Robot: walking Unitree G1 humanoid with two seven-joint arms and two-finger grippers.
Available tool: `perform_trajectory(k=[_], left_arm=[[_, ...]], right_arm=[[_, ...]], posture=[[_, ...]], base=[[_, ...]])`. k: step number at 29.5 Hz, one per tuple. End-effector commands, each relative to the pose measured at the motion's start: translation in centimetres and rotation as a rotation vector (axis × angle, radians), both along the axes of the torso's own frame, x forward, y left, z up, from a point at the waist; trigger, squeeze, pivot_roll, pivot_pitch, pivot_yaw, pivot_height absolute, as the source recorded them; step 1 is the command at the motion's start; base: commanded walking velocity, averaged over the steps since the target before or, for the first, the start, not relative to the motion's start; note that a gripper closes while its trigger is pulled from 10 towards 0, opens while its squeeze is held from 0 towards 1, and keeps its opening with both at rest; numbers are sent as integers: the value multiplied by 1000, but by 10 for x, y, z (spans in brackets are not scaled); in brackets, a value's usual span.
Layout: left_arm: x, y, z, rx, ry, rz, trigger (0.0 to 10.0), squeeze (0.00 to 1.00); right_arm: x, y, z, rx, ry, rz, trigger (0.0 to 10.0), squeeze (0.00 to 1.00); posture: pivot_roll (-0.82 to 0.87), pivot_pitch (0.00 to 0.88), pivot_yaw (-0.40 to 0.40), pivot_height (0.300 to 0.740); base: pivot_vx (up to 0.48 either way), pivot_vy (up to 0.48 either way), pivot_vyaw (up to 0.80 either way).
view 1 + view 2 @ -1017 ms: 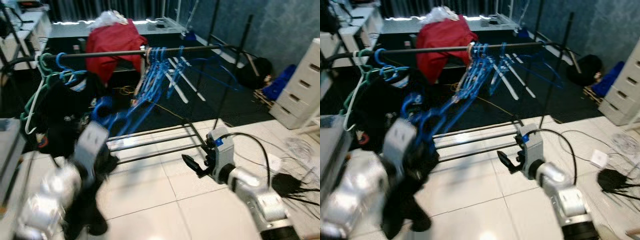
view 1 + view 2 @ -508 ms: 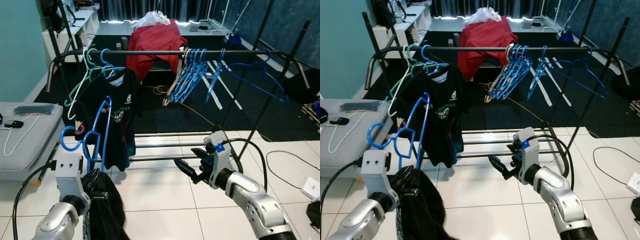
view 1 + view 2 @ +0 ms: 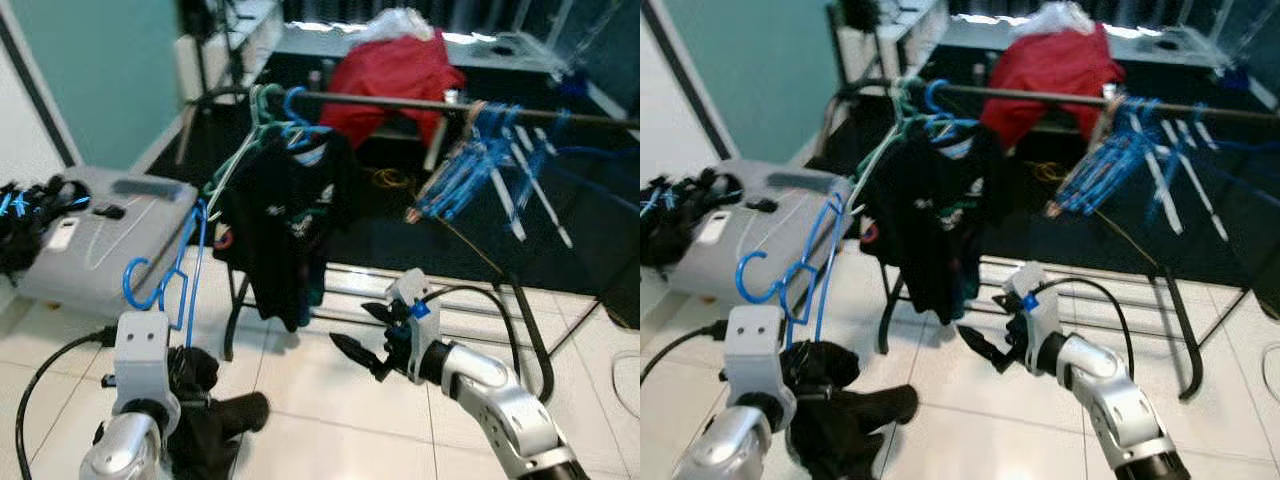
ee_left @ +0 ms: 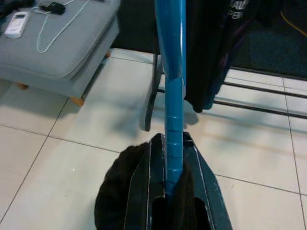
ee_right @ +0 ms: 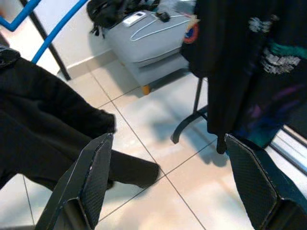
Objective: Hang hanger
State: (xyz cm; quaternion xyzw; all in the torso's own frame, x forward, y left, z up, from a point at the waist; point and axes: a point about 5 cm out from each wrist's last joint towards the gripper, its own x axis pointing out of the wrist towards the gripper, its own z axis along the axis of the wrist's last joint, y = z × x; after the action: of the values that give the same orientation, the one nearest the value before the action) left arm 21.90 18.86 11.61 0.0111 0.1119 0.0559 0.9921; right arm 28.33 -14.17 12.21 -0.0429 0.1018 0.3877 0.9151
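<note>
A blue hanger (image 3: 180,270) stands upright in my left gripper (image 4: 173,165), which is shut on its lower bar; a black garment (image 3: 205,415) hangs from it clear of the floor. The clothes rail (image 3: 400,102) runs ahead, carrying a black T-shirt (image 3: 290,225) on hangers at its left end, a red garment (image 3: 400,70) behind, and several empty blue hangers (image 3: 470,170) to the right. My right gripper (image 3: 358,335) is held low in front of the rack, open and empty, a little right of the black garment.
A grey cushioned bench (image 3: 105,240) with a white cable and remote stands to the left. Dark items (image 3: 25,225) lie at its far left end. The rack's base bars (image 3: 500,320) cross the white tiled floor ahead. A teal wall rises at left.
The whole view has swung left, bringing the grey bench and teal wall into sight. My left gripper still holds the blue hanger; the right gripper stays open in front of the rack.
</note>
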Motion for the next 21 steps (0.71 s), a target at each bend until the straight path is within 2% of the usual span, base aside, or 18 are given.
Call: perform_trajectory(k=[1,21], left_arm=[[1,0,4,12,-21,-4,10000,0],[11,-6,11,92,-43,-43,10000,0]], right_arm=[[-1,-2,-3,-14,4,7,10000,0],[-2,2,-1,-18,-28,62,10000,0]], posture=[[65,64,-58,740],[67,61,-58,740]], base=[[0,0,663],[0,0,663]])
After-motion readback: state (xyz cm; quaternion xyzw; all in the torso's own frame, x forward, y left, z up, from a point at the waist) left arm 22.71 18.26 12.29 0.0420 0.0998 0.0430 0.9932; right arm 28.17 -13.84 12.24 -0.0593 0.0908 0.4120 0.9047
